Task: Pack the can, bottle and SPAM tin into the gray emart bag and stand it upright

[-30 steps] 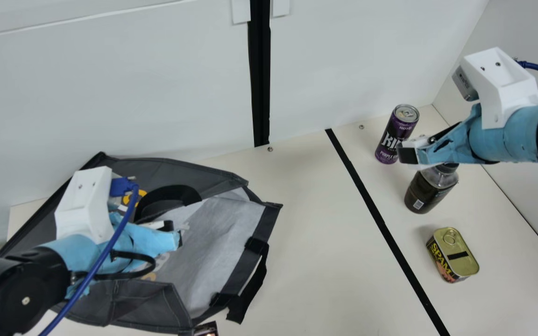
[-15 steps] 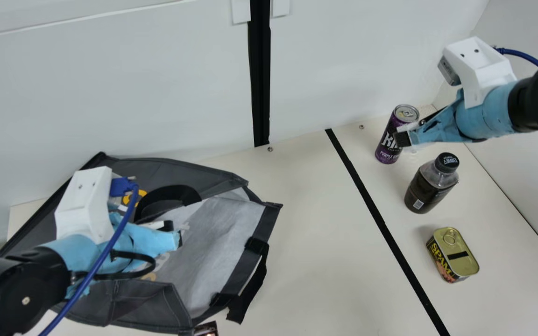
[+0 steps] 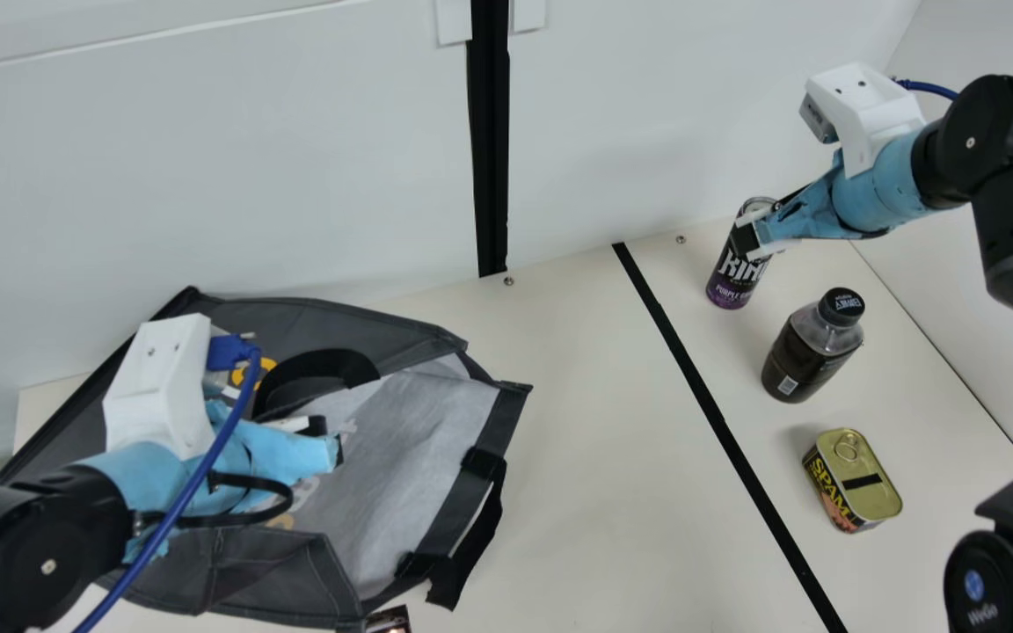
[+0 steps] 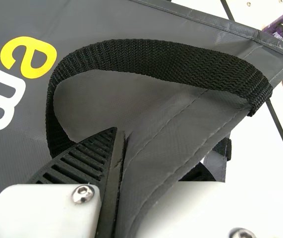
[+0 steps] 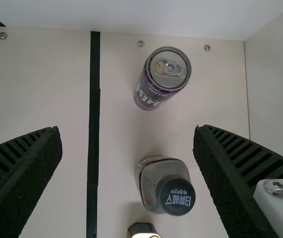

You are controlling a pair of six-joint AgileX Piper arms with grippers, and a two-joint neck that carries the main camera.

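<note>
Smooth cream table (image 3: 594, 457) held one gray fabric bag (image 3: 419, 334) lying at the left, with woven black straps, its edge pinched between the left gripper's (image 3: 332, 450) fingers. Farther right stood one slim purple can (image 3: 729, 290), the right gripper (image 3: 751, 239) wide open and empty near it, then one dark, black-capped bottle (image 3: 804, 359) and one gold-lidded, round-cornered tin (image 3: 867, 488).

At right in the main view, a glossy purple metal can (image 3: 738, 281) and a smooth, dark plastic bottle (image 3: 810, 356) stand by a shiny gold metal tin (image 3: 858, 475); at left lies a matt gray cloth-like bag (image 3: 419, 440).
</note>
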